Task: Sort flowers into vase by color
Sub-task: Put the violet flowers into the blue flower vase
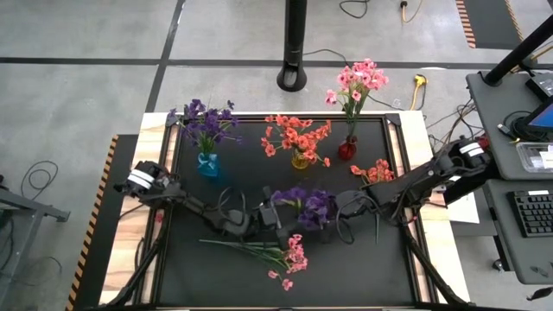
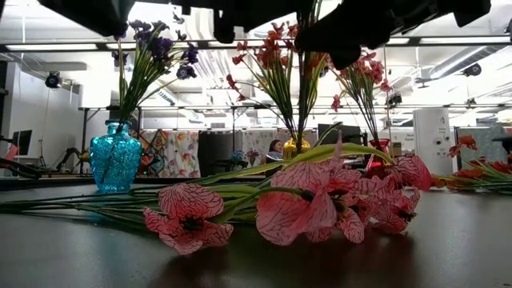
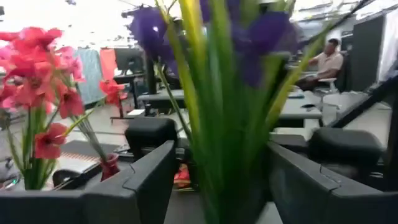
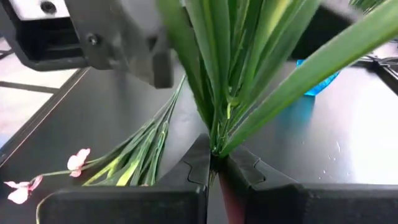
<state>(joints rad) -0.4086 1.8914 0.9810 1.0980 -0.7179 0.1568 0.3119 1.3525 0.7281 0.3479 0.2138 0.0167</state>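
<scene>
Pink-blossomed artificial spray right up front, flat on the black table top, untouched. Behind and above it, action at mid-table: purple-blossomed artificial spray held off the surface between the two arms. Right gripper pinched tight on the base of the green stems, blades fanning out above the pinch. Left gripper set wide, one finger either side of the same stem bundle, nothing clamped.

Handling, by the look of it: very light, no strain on either wrist. Thin stems probably springy, liable to bend and swing rather than stand rigid. Soft fabric petals, easily crushed or snagged, so best kept clear of the pads. Smooth plastic blades likely slippery and apt to splay apart. Safest hold seems low on the bundle where the stems gather, exactly where the right pinch sits now.

Likely destination at the back left: blue glass vase, already carrying purple blooms. Yellow vase with orange-red blooms at centre, red vase with pink ones beside it. Loose orange-red spray flat near the right arm.
</scene>
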